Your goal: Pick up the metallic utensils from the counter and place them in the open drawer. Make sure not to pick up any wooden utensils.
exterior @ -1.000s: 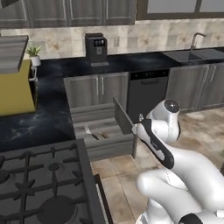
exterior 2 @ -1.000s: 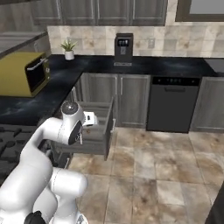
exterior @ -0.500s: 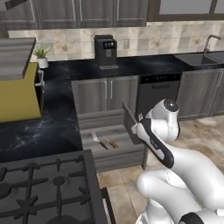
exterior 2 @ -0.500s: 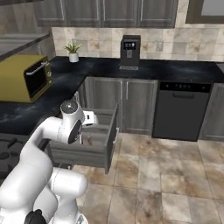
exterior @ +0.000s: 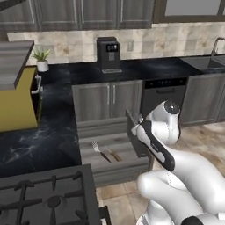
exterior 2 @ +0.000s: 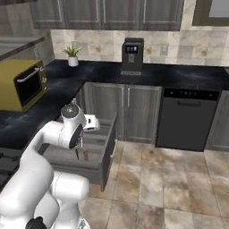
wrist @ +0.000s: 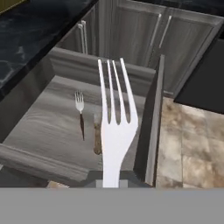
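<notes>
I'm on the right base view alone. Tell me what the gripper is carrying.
Observer: The hand view shows the gripper shut on a silver metal four-tined fork, tines pointing away from the hand.
Operator: Report what lies in the open grey wood-grain drawer.
Observer: A small silver fork with a dark handle and a brown-handled knife, side by side on the open grey wood-grain drawer floor.
Operator: Say what stands on the counter left of the drawer.
Observer: The left base view shows a yellow microwave on the glossy black stone counter.
</notes>
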Tool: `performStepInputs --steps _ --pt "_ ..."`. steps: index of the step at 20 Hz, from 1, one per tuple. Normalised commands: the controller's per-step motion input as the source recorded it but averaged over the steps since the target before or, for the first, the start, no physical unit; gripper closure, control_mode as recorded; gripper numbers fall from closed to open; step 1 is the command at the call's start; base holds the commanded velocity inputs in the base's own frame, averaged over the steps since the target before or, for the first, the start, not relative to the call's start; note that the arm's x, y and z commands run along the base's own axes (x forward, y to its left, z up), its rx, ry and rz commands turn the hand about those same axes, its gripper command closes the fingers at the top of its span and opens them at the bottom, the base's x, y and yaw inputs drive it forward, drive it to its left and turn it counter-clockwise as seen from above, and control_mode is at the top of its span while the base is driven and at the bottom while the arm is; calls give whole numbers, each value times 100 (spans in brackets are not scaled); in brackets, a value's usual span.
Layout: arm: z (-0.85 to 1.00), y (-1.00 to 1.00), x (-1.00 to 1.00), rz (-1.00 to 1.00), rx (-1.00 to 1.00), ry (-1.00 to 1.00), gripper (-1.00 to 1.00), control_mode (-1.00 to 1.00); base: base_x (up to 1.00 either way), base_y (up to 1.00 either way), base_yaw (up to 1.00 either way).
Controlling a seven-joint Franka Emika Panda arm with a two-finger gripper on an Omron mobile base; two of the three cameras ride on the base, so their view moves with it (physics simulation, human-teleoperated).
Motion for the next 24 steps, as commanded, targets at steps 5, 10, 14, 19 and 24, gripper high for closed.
performStepInputs --steps 5,10,14,19,24 --pt "0 0 0 0 0 0 100 100 88 81 0" --pt "-20 -1 5 0 -2 5 100 -100 43 27 0" --pt "-100 10 55 0 -11 20 100 -100 0 0 0" --pt "-98 21 92 0 -7 19 100 -100 0 0 0" --pt "-79 -3 96 0 0 7 100 -100 0 0 0"
